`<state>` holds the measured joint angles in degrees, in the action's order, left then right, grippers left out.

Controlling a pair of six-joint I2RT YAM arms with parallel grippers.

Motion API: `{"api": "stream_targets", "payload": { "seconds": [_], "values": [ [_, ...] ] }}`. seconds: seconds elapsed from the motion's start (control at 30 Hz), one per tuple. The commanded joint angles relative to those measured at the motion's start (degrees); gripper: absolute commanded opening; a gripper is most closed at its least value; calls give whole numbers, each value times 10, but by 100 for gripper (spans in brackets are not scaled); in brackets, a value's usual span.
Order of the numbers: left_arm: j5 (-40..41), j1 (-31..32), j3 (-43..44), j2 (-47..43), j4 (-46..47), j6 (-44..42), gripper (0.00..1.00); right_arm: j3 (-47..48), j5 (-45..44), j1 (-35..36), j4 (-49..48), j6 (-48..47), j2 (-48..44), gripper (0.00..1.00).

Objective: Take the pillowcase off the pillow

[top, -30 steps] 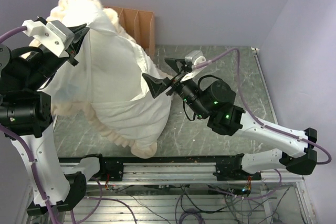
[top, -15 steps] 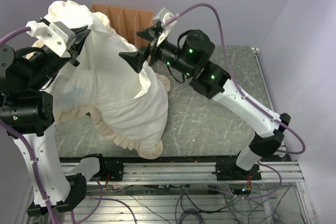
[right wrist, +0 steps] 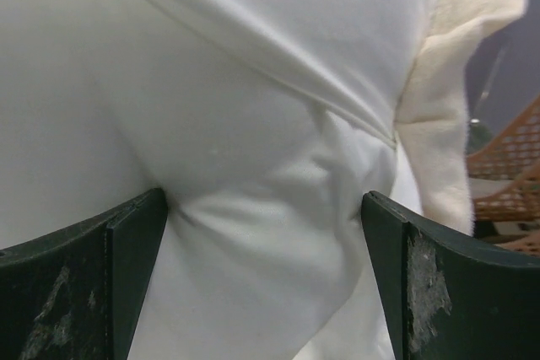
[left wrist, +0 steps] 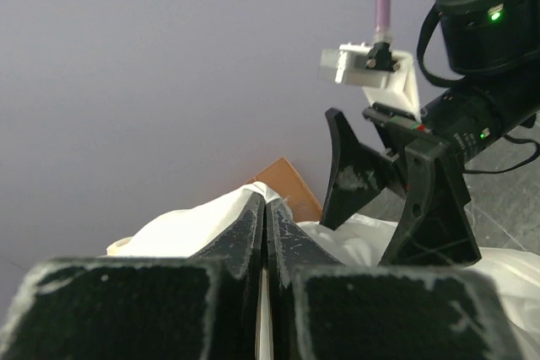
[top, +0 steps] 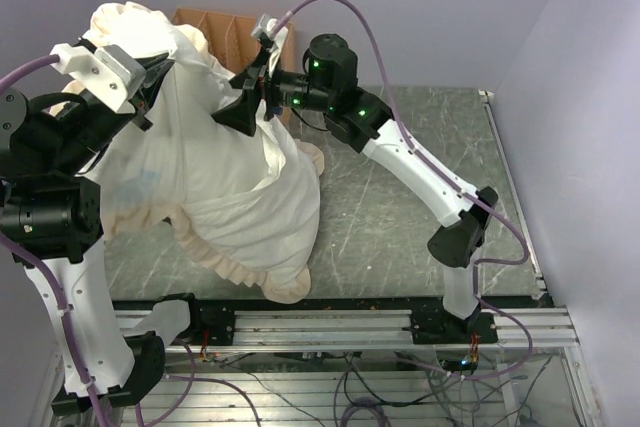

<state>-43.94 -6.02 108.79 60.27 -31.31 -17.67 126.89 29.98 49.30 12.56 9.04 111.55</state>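
Grey-green marbled table [top: 400,217], lilac walls [top: 420,7] around it. Nearest, at 7 o'clock, the cream frill [top: 235,272] of the pillowcase [top: 220,177] trails onto the tabletop by the near edge. From there the pale cover rises as a full, bulging sheet toward 10 o'clock, where the left gripper [top: 152,75] holds it up, fingers pinched tight on a fold. Just beyond, at 11 o'clock, the right gripper [top: 246,101] has its fingers spread wide against the cloth, which swells between them. Whether the pillow fills that swell cannot be told. Farthest, at 11 o'clock, stands a cardboard divider box [top: 235,32].
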Motion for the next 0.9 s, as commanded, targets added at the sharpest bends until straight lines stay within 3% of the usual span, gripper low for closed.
{"api": "stream_targets", "payload": {
  "seconds": [0.0,0.07,0.13,0.23,0.27,0.33,0.37,0.53,0.57,0.6,0.7,0.87],
  "values": [
    [-14,-2,5,-14,34,-15,7,17,128,-2,-26,44,35,100],
    [-11,-2,1,-16,29,-20,7,22,151,-1,-45,60,52,99],
    [-7,-1,-2,-18,24,-26,7,31,161,0,-62,79,70,90],
    [5,-1,-11,-22,16,-39,7,35,132,2,-87,101,76,58],
    [13,-2,-16,-24,13,-46,7,28,114,2,-96,104,69,43],
    [34,-2,-29,-30,10,-62,7,1,62,4,-109,100,39,6],
    [50,-2,-40,-33,13,-69,7,-15,32,6,-114,91,17,0],
    [171,-2,-111,-59,48,-108,10,-111,-95,35,-134,20,-93,0],
    [183,-1,-119,-63,46,-113,17,-125,-115,47,-133,-3,-111,0],
    [184,-2,-126,-65,36,-121,30,-134,-144,63,-128,-23,-122,0],
    [134,-2,-117,-63,-35,-150,47,-142,-243,119,-101,-84,-139,0],
    [44,-1,-90,-68,-134,-195,55,-142,-384,201,-86,-149,-127,0]
  ]
}}
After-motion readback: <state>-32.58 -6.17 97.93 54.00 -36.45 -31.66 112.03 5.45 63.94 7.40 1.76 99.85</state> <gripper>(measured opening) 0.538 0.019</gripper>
